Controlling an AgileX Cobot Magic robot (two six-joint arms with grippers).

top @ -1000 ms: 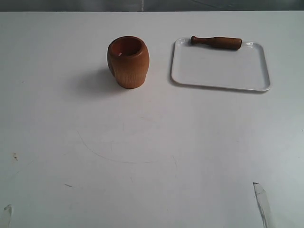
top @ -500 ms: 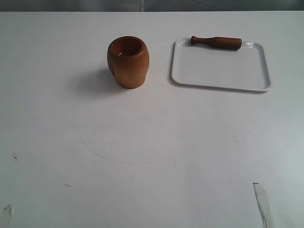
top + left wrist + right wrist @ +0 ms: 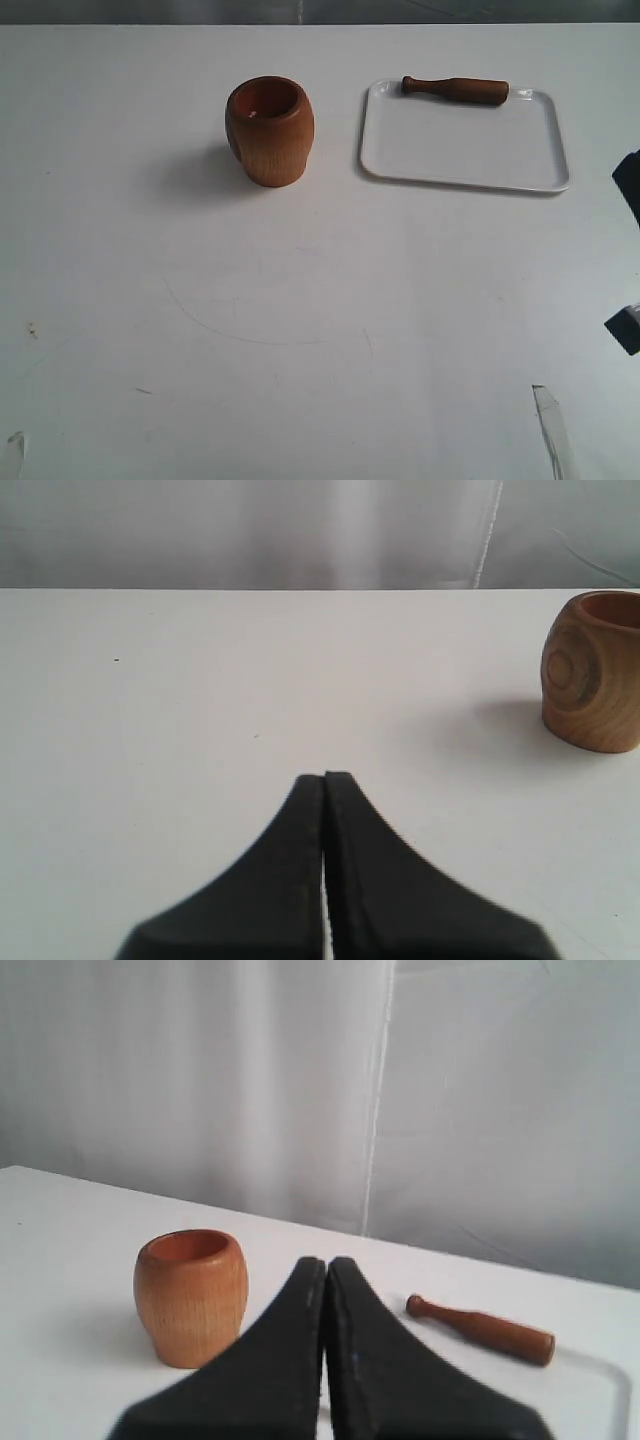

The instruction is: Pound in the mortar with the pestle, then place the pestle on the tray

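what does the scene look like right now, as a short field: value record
mortar: upright on the table, mouth up, left of the tray in the exterior view
pestle: lying on the tray along its far rim, knob end toward the mortar
tray: flat on the table, holding only the pestle
left end effector: shut, empty, apart from the mortar
right end effector: shut, empty, touching nothing
task state: pestle not in any grasp

Orange-brown mortar (image 3: 269, 130), white tray (image 3: 465, 150)
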